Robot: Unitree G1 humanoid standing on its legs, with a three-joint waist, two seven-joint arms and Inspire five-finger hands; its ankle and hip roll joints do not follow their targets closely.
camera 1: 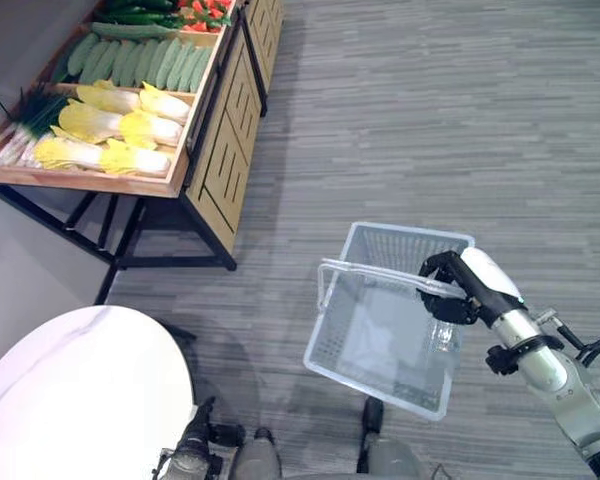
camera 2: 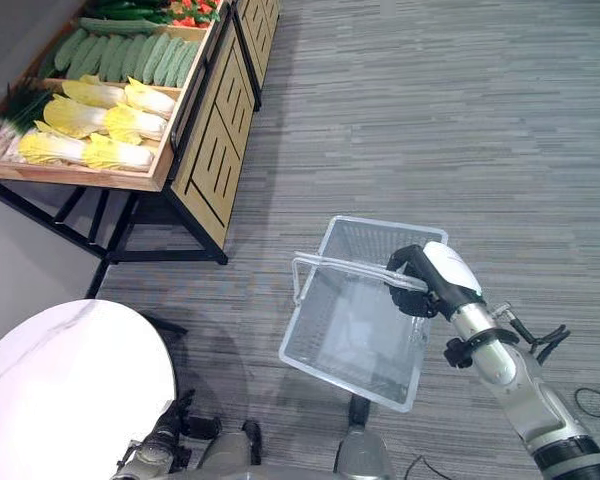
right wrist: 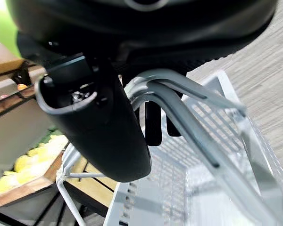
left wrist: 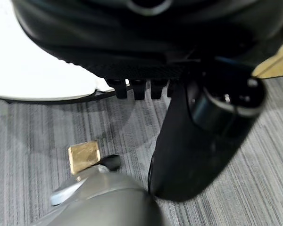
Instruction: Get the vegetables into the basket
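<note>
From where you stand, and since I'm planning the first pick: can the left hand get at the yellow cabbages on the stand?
Probably not yet. The left hand hangs low beside the white table, well short of the cabbages on the wooden stand. The right hand holds the basket.

A pale plastic basket (camera 1: pixel 385 345) is hanging tilted above the grey floor, its two handles (camera 1: pixel 370 274) drawn together. Yellow-leaved napa cabbages (camera 1: pixel 120 127) are lying on their sides in a wooden crate, with green cucumbers (camera 1: pixel 140 60) lying in a row just behind them and scallions (camera 1: pixel 20 125) lying beside them.
</note>
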